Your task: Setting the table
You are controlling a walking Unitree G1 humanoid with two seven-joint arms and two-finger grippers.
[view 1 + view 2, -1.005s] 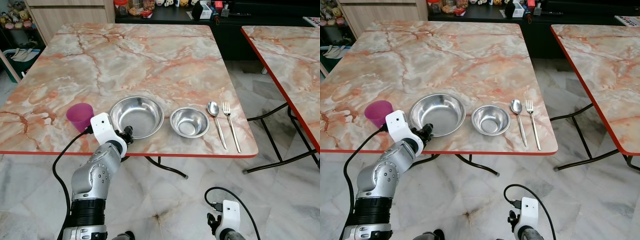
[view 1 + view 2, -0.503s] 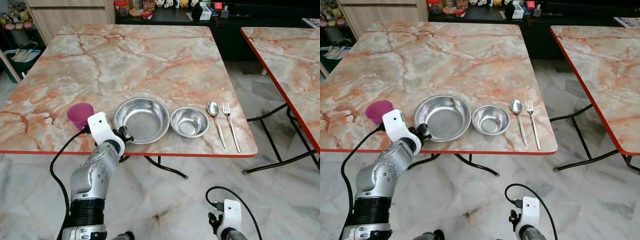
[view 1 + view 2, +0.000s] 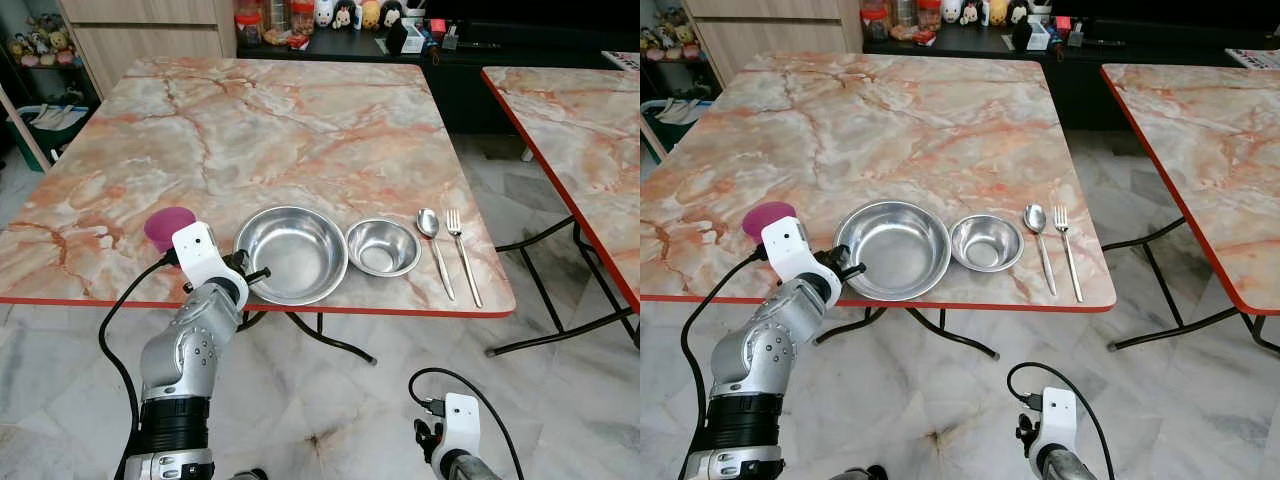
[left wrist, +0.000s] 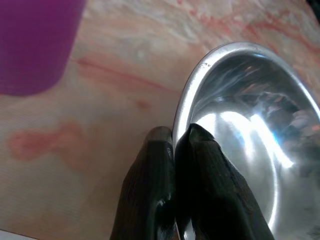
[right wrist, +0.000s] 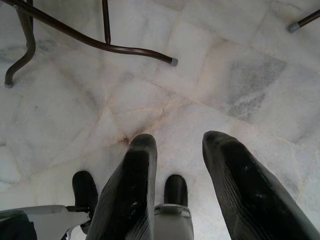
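On the near edge of the marble surface (image 3: 300,120), in the left eye view, a large steel bowl (image 3: 292,254) sits just beside a small steel bowl (image 3: 382,247), with a spoon (image 3: 433,243) and a fork (image 3: 460,248) lying side by side to the right of them. A purple cup (image 3: 165,227) stands to the left of the large bowl, partly behind the white wrist of the left arm. The left pincer (image 3: 252,272) meets the large bowl's near-left rim. In the right eye view the same row reads cup, large bowl, small bowl, spoon, fork, and a second marble surface (image 3: 1200,130) stands well apart on the right. In the left wrist view the two black fingers (image 4: 200,170) are pressed together on the bowl's rim, one outside and one inside it, with the cup at the corner. In the right wrist view the right pincer (image 5: 180,165) hangs over the tiled floor (image 5: 210,75), its fingers spread apart and holding nothing.
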